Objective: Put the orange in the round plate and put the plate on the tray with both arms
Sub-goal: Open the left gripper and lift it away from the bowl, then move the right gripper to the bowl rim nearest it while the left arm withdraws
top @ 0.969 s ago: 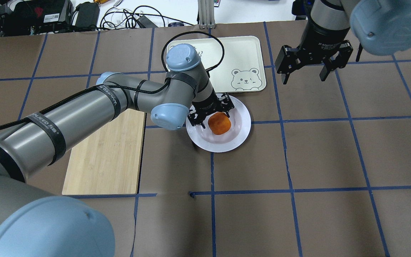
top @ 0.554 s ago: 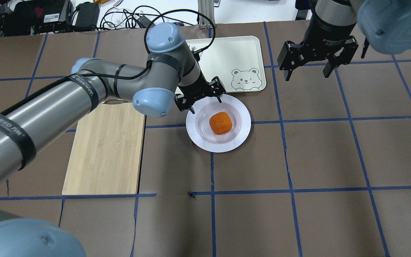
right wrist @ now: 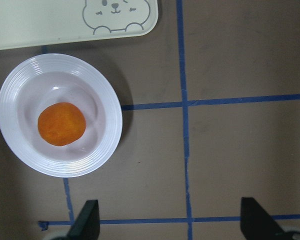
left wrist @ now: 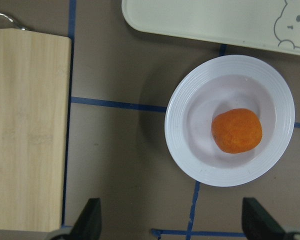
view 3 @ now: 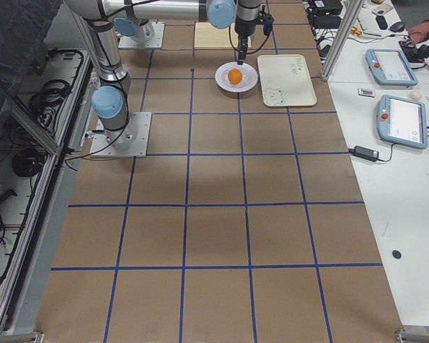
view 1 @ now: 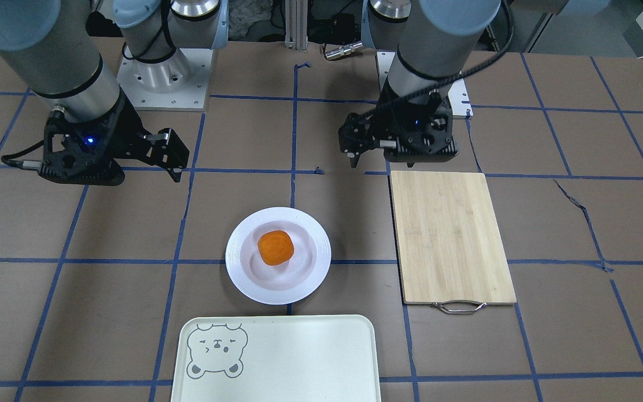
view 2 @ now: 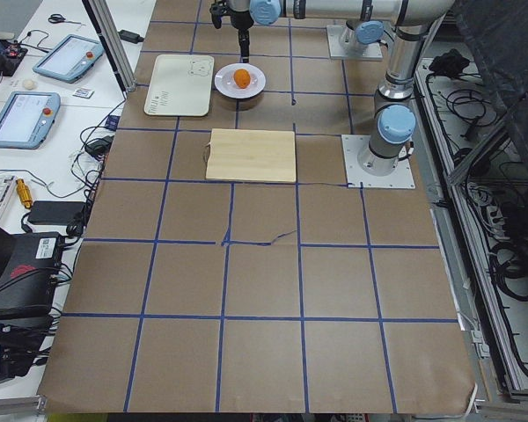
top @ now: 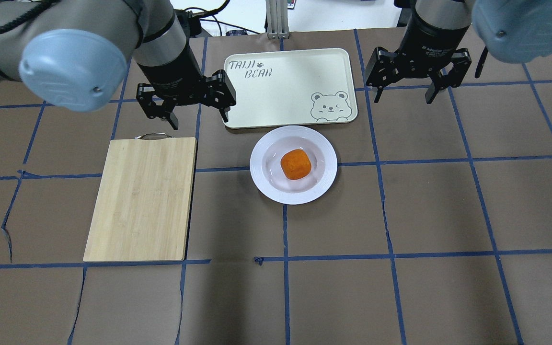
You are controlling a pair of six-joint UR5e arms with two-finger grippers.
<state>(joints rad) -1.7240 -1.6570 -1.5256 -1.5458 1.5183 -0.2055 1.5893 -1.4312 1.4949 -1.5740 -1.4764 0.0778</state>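
Note:
The orange (top: pixel 295 164) lies in the sunken centre of the round white plate (top: pixel 258 167), which rests on the table just in front of the pale tray (top: pixel 290 76) with its bear drawing. My left gripper (top: pixel 200 121) hangs open and empty above the table, left of the tray and up-left of the plate. Open and empty too, my right gripper (top: pixel 403 98) hovers right of the tray. In the left wrist view the orange (left wrist: pixel 237 131) and plate (left wrist: pixel 179 145) sit to the right; in the right wrist view the orange (right wrist: pixel 61 124) sits to the left.
A bamboo cutting board (top: pixel 142 199) with a metal handle lies left of the plate, just below my left gripper. Cables and electronics crowd the far edge beyond the tray. Brown paper with blue tape lines covers the table.
My left gripper has lifted away from the plate and swung up and left, leaving the orange in the plate. The right gripper has shifted only slightly.

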